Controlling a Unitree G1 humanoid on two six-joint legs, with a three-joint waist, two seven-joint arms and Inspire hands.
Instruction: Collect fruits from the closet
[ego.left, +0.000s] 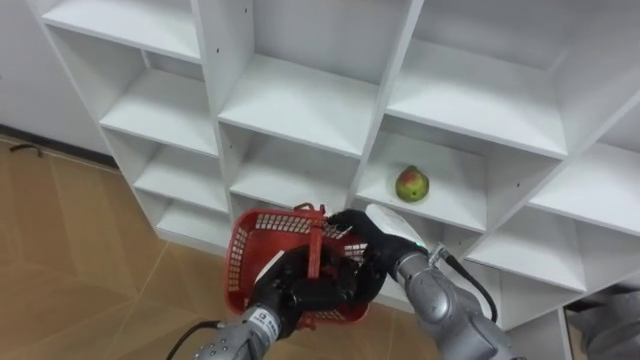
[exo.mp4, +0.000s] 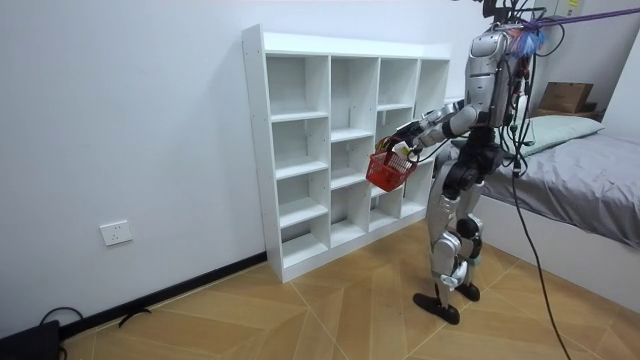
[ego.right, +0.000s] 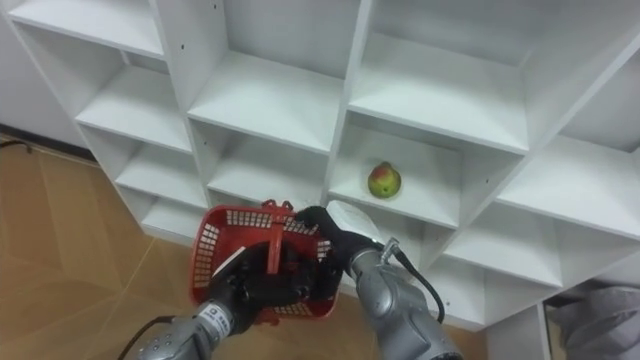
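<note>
Fruit (ego.left: 411, 184) sits on shelf (ego.left: 450, 208) beyond right hand (ego.left: 362, 238) (grasp unclear); left hand (ego.left: 296, 290) clasps basket handle (ego.left: 314, 245).

One fruit (ego.left: 412, 184), one red basket (ego.left: 240, 265), one white shelf unit (ego.left: 300, 100).
The lone fruit sits inside the shelf unit; the single basket hangs just before it.

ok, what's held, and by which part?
Left hand grips the red plastic mesh basket by its upright handle; right hand sits at the basket's rim, grip unclear.
</note>
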